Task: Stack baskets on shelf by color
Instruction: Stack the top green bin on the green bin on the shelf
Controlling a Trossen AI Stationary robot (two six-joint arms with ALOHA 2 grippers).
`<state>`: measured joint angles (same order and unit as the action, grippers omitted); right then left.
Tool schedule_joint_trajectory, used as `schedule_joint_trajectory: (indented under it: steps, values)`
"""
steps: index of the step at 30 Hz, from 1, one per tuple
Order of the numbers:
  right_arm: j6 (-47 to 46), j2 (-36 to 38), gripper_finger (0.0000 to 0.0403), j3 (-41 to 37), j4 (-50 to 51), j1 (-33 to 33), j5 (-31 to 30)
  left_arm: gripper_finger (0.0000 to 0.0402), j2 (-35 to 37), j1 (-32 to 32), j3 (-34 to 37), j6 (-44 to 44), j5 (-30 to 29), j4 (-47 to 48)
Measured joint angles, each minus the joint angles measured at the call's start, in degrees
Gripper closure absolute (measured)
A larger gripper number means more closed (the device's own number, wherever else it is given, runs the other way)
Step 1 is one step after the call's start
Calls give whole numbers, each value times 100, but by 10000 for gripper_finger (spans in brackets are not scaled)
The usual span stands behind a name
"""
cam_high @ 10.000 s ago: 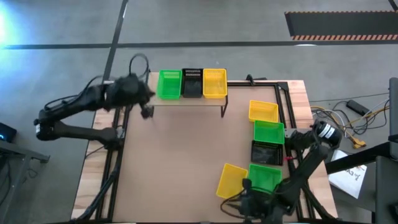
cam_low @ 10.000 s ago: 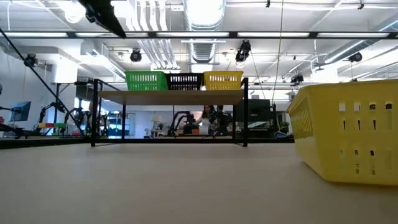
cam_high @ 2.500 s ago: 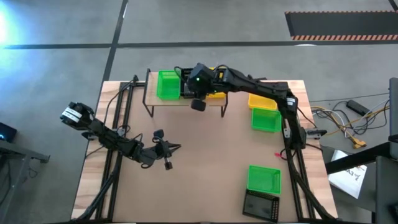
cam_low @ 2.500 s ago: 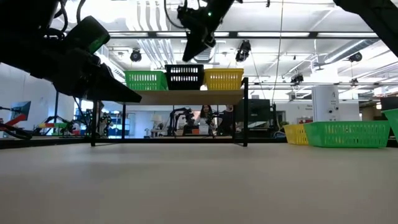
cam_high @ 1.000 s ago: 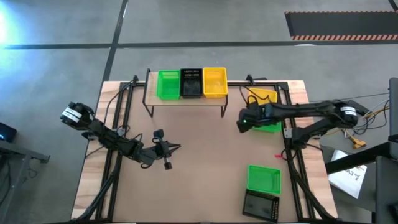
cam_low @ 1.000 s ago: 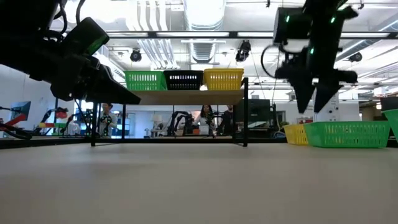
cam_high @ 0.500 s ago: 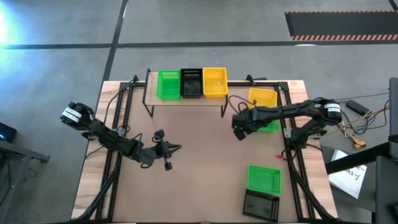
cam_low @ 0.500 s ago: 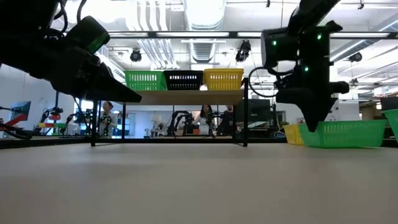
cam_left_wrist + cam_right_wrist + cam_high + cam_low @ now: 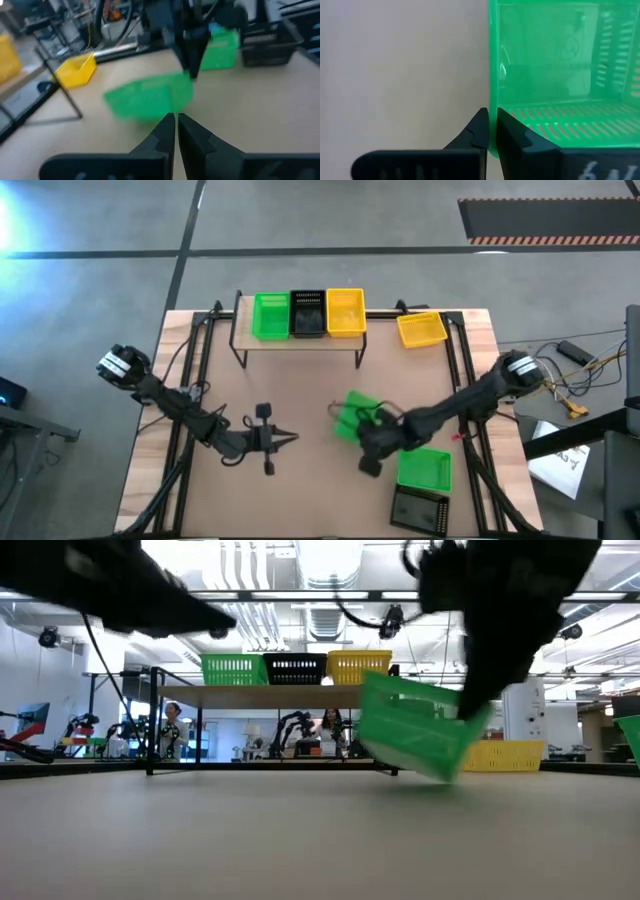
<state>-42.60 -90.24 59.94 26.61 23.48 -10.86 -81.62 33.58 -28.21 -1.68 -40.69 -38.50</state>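
On the shelf point(image 9: 300, 338), along the table's far edge, stand a green basket point(image 9: 271, 316), a black one point(image 9: 308, 313) and a yellow one point(image 9: 345, 312) side by side. My right gripper point(image 9: 491, 117) is shut on another green basket point(image 9: 352, 414) over the middle of the table. That basket shows tilted in the low view point(image 9: 412, 730). My left gripper point(image 9: 290, 438) hovers left of it, shut on nothing, with its fingertips point(image 9: 176, 118) together. My right gripper pinches the green basket's side wall at its rim point(image 9: 493, 100), one finger point(image 9: 480, 126) outside and one point(image 9: 510, 131) inside. The fingers come from above, slanting from the table's near right. The basket point(image 9: 412, 730) is lifted clear and hangs tilted below the fingers.
A yellow basket point(image 9: 421, 329) lies near the far right corner. A green basket point(image 9: 424, 469) and a black one point(image 9: 418, 506) sit near the near right edge. Black frame rails point(image 9: 190, 380) run along both table sides. Bare tabletop point(image 9: 300, 390) lies before the shelf.
My right gripper has closed on the green basket that stood at the table's right side beside the yellow one. It has lifted the basket clear and swung it quickly toward the table's middle and near edge, tilting it. My left gripper has shifted slightly toward the near edge.
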Motion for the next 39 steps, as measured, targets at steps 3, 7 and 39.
schedule_joint_trajectory:
  steps: [3, 7, 39]
  values:
    - [569, -700, 389, 433, -391, 37, -17, 396, 0, 221, -222, -193, 0, -9]
    - [1530, -1718, 389, 1381, -575, -31, -662, 396, 0, 519, -407, -209, 1, 2]
    - [-240, -1536, 259, -12, -3202, 2692, -5141, 264, 9, 405, -2876, 2545, 1080, 6213]
